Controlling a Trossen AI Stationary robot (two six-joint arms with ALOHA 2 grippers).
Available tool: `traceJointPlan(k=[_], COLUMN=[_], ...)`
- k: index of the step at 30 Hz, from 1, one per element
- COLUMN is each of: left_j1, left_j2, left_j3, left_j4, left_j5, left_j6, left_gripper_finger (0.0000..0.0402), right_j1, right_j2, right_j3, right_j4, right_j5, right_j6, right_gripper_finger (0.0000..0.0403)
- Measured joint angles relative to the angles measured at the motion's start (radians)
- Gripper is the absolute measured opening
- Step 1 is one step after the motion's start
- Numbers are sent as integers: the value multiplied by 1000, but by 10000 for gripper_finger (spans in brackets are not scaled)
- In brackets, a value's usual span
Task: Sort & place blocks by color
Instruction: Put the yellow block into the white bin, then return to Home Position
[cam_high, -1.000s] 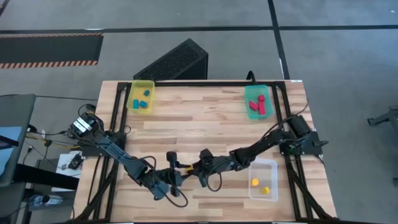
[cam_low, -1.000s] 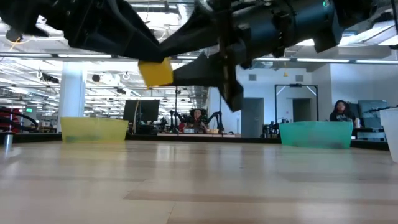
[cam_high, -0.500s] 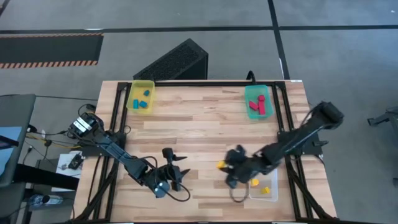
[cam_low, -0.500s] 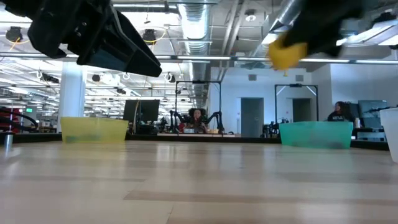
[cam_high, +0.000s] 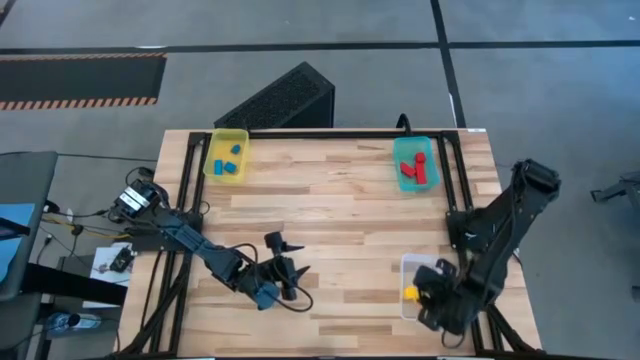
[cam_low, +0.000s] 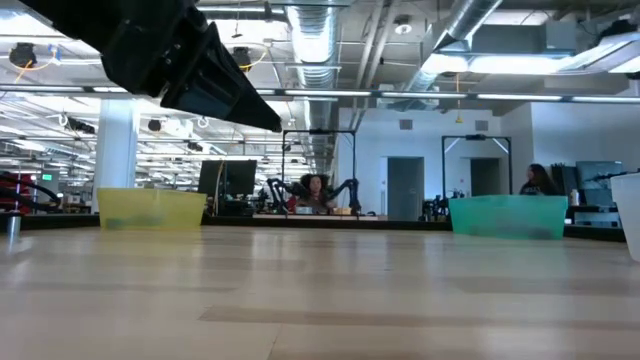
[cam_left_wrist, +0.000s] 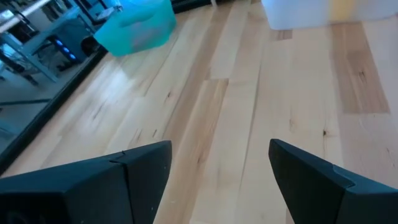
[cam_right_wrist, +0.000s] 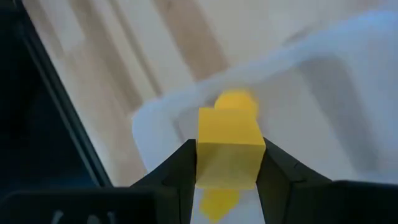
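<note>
Yellow block (cam_right_wrist: 229, 147) was clamped between the right gripper's (cam_right_wrist: 227, 163) fingers, above the clear bin (cam_high: 408, 266) at the table's near right. Left gripper (cam_left_wrist: 219, 163) hung spread, empty, near centre.

From above, the right gripper (cam_high: 432, 300) hides much of the clear bin (cam_high: 421, 263) beneath it, and the yellow block (cam_right_wrist: 229, 147) it holds is not visible there. A second yellow block (cam_right_wrist: 235, 100) behind is blurred and partly covered. The blue blocks (cam_high: 226, 160) and red blocks (cam_high: 413, 170) are too small to count.
</note>
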Motion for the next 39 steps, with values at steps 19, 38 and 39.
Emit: traceJointPlan(k=[19,38,39], left_j1=[48,221,233], left_j2=[0,-18,-18], left_j3=[-1,68,68], left_j4=[7,31,49], left_j5=[20,59,81], left_j6=[-22,139,162], left_gripper_finger=[260,167,161], right_j1=[-10,-145,-167], right_j2=[115,46,56], right_j3=[0,1,0], right_j4=[-197,287,351], right_j5=[-47,738,746], right_j6=[83,-786,-873], right_gripper_finger=[245,220,213])
